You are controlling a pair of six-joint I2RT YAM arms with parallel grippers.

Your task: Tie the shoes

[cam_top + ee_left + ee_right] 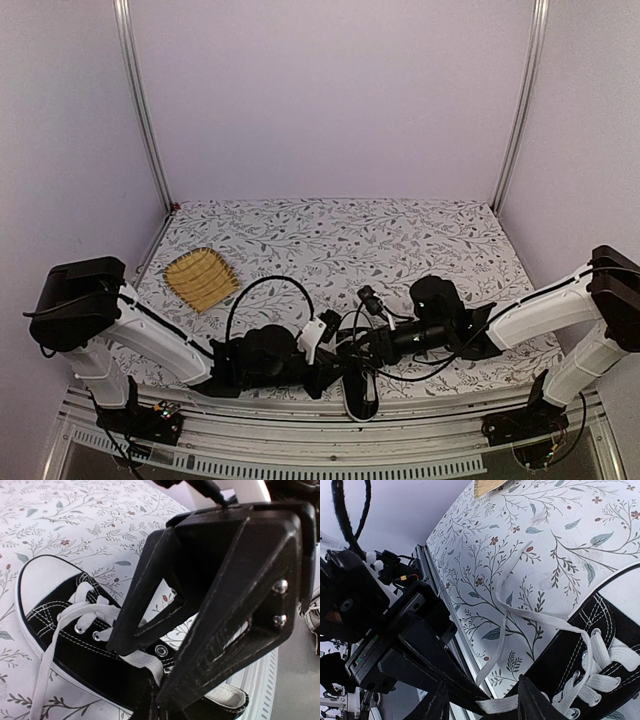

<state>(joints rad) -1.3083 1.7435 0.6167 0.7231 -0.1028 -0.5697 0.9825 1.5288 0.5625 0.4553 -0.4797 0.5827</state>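
Observation:
The shoe (360, 396), a small black canvas sneaker with a white toe cap, lies at the table's near edge between the two arms. In the left wrist view the shoe (75, 647) fills the lower left. My left gripper (155, 680) is shut on a flat white lace (142, 660) beside the top eyelets. In the right wrist view that same lace (506, 706) runs across the wide gap of my right gripper (485, 707), whose fingers (536, 704) stand apart on either side of it. A second lace (520, 611) trails loose from the shoe (570, 647) over the cloth. Both grippers (330, 372) (362, 355) crowd over the shoe.
A yellow woven mat (200, 278) lies at the left of the floral cloth (400, 240). The metal front rail (300, 408) runs just beside the shoe. Black cables (270, 285) loop over the cloth behind the grippers.

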